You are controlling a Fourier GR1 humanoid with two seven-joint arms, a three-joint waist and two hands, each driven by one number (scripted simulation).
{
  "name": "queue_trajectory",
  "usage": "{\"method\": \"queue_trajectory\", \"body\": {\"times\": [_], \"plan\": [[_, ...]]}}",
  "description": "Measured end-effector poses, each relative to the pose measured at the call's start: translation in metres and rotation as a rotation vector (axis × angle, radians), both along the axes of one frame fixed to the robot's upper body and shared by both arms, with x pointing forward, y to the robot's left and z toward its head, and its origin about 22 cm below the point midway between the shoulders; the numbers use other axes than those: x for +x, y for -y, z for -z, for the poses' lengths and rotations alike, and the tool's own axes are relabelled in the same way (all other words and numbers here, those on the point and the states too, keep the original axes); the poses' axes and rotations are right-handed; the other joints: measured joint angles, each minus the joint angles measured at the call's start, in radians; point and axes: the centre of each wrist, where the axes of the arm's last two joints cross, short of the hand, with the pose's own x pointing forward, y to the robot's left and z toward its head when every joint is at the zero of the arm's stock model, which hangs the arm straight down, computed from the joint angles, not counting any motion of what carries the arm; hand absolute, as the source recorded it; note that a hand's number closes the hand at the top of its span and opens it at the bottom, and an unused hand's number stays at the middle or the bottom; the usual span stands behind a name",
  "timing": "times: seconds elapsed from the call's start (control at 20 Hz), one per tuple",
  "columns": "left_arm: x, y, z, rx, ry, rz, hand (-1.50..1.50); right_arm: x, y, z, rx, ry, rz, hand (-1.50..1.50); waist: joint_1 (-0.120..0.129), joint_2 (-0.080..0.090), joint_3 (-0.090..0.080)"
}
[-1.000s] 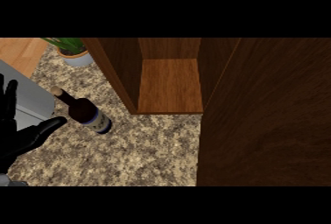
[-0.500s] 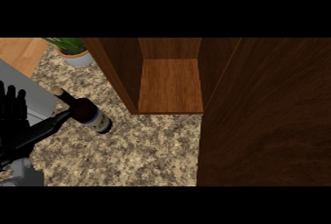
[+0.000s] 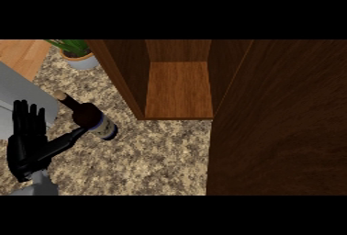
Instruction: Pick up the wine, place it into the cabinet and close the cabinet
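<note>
Standing on the speckled granite counter, left of centre in the head view, is the wine bottle: dark glass, pale cap at the neck end toward upper left, white-and-blue label at the lower right end. It appears tilted from this steep angle; whether it truly leans cannot be judged. Left hand comes in from the lower left on its grey forearm. Fingers straight and pointing up the frame, spread slightly, not wrapped round anything. Thumb stretched out to the right, its tip reaching the lower part of the bottle at or just beside the label; actual contact cannot be told. Hand is open and has hold of nothing. Right hand shows nowhere. Cabinet sits to the right of the bottle, open, its wooden shelf bare and lit. Cabinet door fills the right side, dark wood, swung wide. Potted plant at top left, behind the bottle, well apart from the hand.
</note>
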Motion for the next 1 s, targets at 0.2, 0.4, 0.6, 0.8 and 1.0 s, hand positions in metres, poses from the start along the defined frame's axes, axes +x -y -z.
{"method": "queue_trajectory", "body": {"times": [0.2,0.4,0.6,0.8,1.0], "plan": [[0.001,-0.004,0.023,-0.032,-0.013,0.029,-1.50,0.001,0.000,0.000,0.006,-0.003,0.000,-1.50,-0.001,0.000,0.000],[-0.002,-0.006,0.046,-0.082,-0.006,0.082,-1.50,0.000,0.001,0.002,0.005,-0.007,-0.005,-1.50,-0.001,0.000,0.000],[0.002,-0.005,0.068,-0.124,-0.001,0.116,-1.50,-0.001,0.000,0.002,0.004,-0.009,-0.020,-1.50,-0.004,0.000,0.000],[0.003,-0.004,0.088,-0.172,0.006,0.141,-1.50,-0.001,0.003,0.003,0.000,-0.002,-0.013,-1.50,-0.004,0.000,0.000],[0.007,-0.003,0.106,-0.203,0.010,0.170,-1.50,0.002,-0.001,0.002,0.010,0.004,-0.024,-1.50,-0.004,0.001,-0.001]]}}
